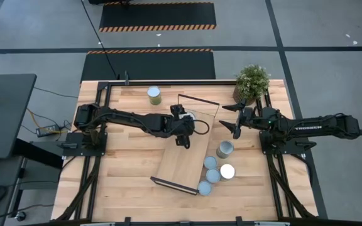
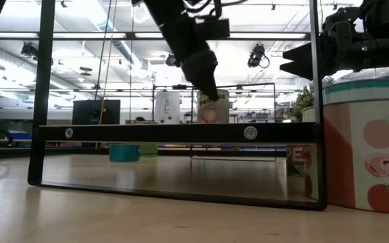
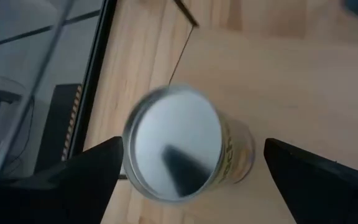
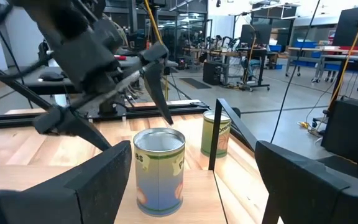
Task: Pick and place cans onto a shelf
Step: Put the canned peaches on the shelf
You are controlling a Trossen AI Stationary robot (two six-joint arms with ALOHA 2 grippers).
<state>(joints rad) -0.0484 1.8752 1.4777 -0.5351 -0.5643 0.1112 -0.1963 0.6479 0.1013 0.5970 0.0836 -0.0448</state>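
"TROSSEN" is showing in white on the right arm, right of centre in the high view. The left hand (image 1: 187, 125) is hanging spread wide over a can (image 3: 179, 144) standing on the shelf (image 1: 184, 154); its label is unreadable. The right hand (image 1: 231, 119) is gaping empty. Six cans (image 1: 217, 166) are waiting on the worktop (image 1: 124, 182).
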